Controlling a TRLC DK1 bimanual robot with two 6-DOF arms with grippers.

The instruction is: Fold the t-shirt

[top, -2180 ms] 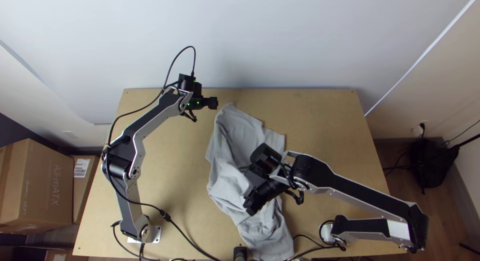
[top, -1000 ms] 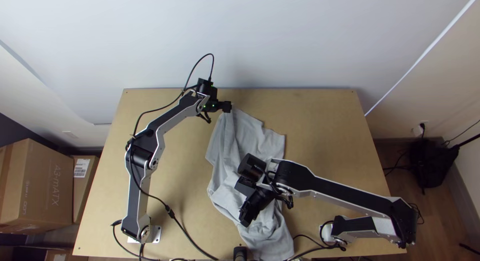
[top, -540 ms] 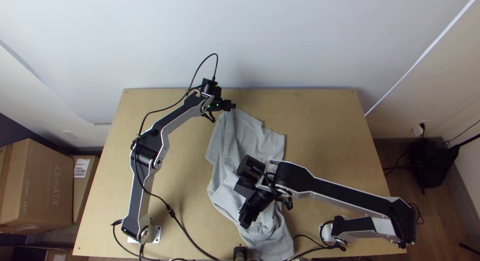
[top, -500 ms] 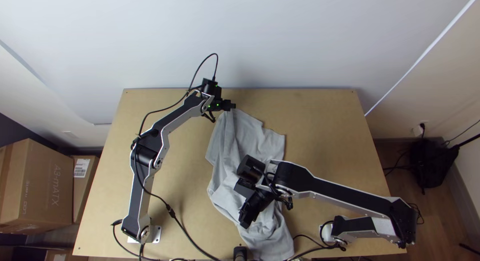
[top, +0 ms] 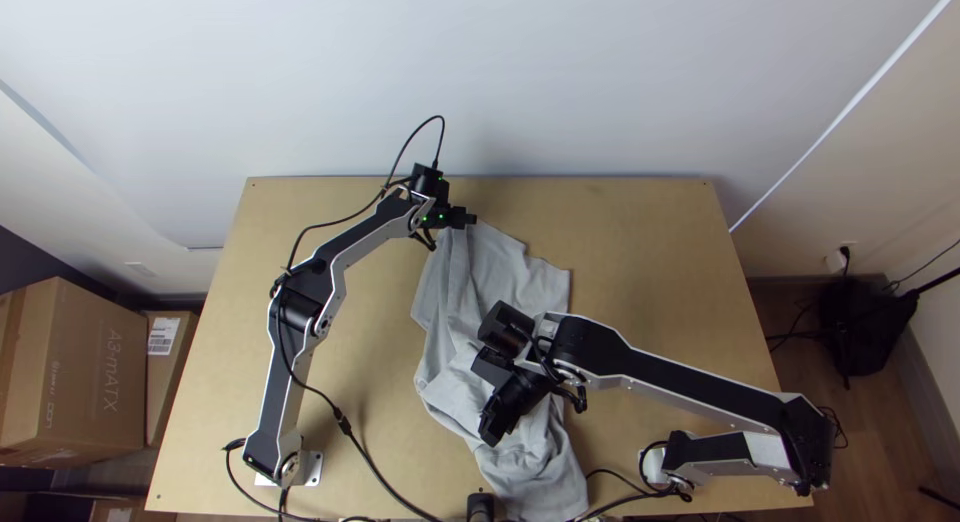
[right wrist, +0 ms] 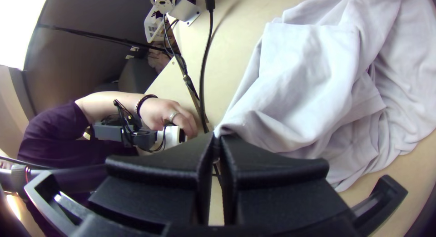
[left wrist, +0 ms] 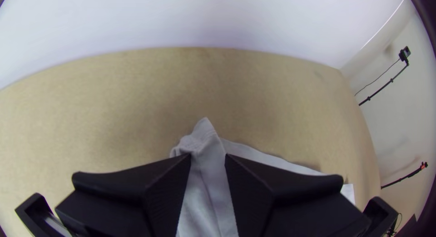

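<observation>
The grey t-shirt (top: 500, 267) lies rumpled on the counter (top: 640, 232), partly hidden by the right arm (top: 680, 377). At its far corner, the left gripper's (top: 472, 220) jaws stand parted; towards its near end, the right gripper's (top: 488, 434) clench cloth. Left of it, a carton (top: 95, 382) bears print.

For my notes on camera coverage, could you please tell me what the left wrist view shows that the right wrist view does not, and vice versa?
Left wrist: the t-shirt's pointed tip between the left gripper's parted fingers; the white wall.

Right wrist: the right gripper closed on gathered cloth; the left arm's base.

Both: grey t-shirt and wooden table.
</observation>
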